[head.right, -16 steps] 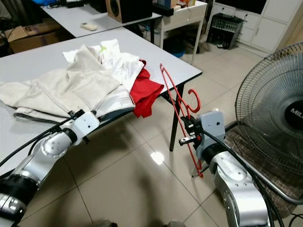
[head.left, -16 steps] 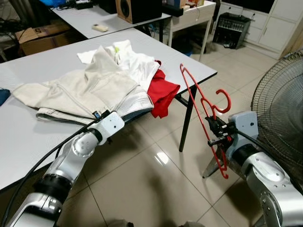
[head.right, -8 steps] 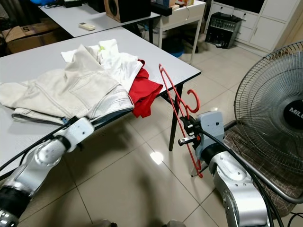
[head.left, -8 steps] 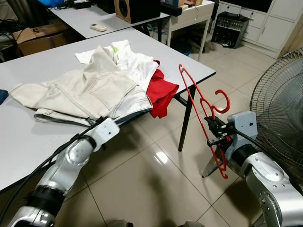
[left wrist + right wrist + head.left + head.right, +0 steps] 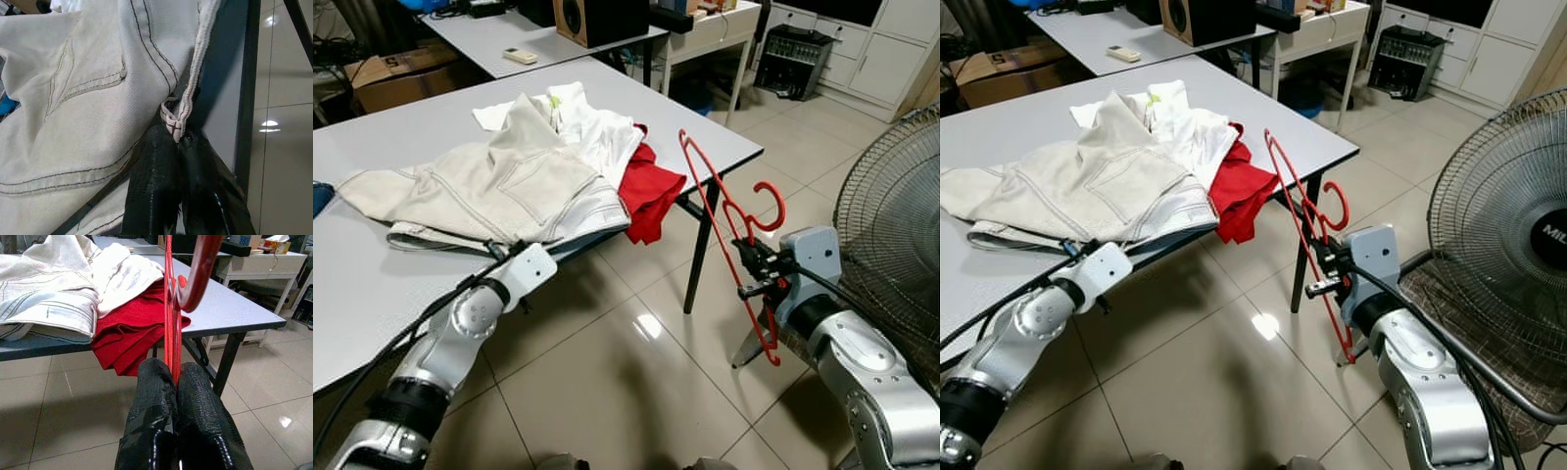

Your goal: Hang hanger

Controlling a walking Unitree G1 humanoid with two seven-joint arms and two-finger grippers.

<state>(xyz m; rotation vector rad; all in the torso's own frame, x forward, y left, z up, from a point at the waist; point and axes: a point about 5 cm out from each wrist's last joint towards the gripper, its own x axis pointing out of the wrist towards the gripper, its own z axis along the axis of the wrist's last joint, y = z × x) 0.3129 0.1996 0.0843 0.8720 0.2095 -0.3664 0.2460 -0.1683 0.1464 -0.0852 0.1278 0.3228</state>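
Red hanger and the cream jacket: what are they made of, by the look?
Red hanger: probably plastic or coated wire; thin, glossy, even colour. Cream jacket: looks like cotton twill or denim; matte diagonal weave and double stitched seams in the left wrist view.

fan (image 5: 891, 245) cut off by right edge; red cloth (image 5: 649, 201) partly hidden under white clothes (image 5: 499, 186)

Red plastic hanger (image 5: 729, 235), gripped by right gripper (image 5: 751, 266) at 3 o'clock. Cream jacket (image 5: 499, 191) on grey table (image 5: 372, 284), 10 o'clock; left gripper (image 5: 501, 252) at its hem.
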